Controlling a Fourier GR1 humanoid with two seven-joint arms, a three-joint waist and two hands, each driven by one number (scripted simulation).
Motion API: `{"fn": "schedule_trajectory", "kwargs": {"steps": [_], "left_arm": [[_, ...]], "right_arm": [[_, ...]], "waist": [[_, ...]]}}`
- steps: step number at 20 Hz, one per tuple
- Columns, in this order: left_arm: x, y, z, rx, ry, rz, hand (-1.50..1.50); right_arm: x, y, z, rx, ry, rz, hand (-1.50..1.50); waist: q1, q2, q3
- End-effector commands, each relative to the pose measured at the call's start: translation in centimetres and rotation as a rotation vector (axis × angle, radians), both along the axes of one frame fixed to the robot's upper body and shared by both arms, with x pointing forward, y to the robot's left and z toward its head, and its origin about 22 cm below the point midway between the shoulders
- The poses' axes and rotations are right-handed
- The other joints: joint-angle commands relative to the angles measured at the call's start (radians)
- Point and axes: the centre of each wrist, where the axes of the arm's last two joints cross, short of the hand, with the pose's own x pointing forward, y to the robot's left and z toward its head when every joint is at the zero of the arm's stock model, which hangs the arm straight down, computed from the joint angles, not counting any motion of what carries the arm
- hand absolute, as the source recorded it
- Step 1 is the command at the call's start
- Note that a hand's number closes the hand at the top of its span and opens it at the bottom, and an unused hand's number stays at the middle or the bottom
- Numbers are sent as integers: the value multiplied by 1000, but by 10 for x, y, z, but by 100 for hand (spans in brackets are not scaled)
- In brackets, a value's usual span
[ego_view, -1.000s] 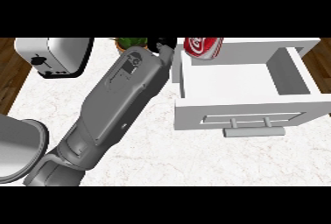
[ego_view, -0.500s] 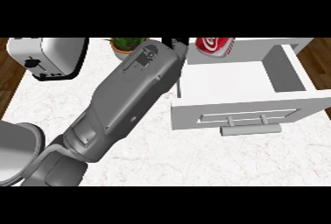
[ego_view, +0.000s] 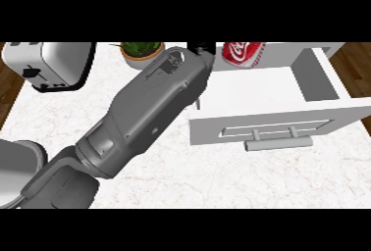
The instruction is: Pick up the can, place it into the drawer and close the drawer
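White marble table (ego_view: 217, 171) carries an open white drawer (ego_view: 261, 93) with a red cylindrical soda can (ego_view: 243, 52) held above its far left corner in the mostly hidden black left hand (ego_view: 201, 47), fingers impossible to tell, while a silver toaster (ego_view: 51, 63) and small potted plant (ego_view: 141, 51) stand farther left.

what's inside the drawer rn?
The red can is held above the back of the open drawer; the inside shows bare white floor. The forearm covers the drawer's left edge, and the left hand is mostly hidden.
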Motion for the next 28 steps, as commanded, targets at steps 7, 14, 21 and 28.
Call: {"fn": "schedule_trajectory", "kwargs": {"steps": [7, 14, 21, 28], "left_arm": [[4, 4, -26, 84, 23, 41, -150], [9, 6, -24, 74, 15, 112, -150], [0, 5, -43, 74, 33, 136, -150], [-1, 2, -37, 25, -22, 118, -150]], "right_arm": [[-2, -4, 4, -10, 30, -1, -150], [10, 6, 10, -23, 6, 23, -150], [8, 1, 13, -19, -11, 17, -150], [0, 4, 46, -345, -132, -4, -150]], "waist": [[2, 1, 0], [-21, 12, 0], [-17, 6, 0], [-11, 5, -1]]}}
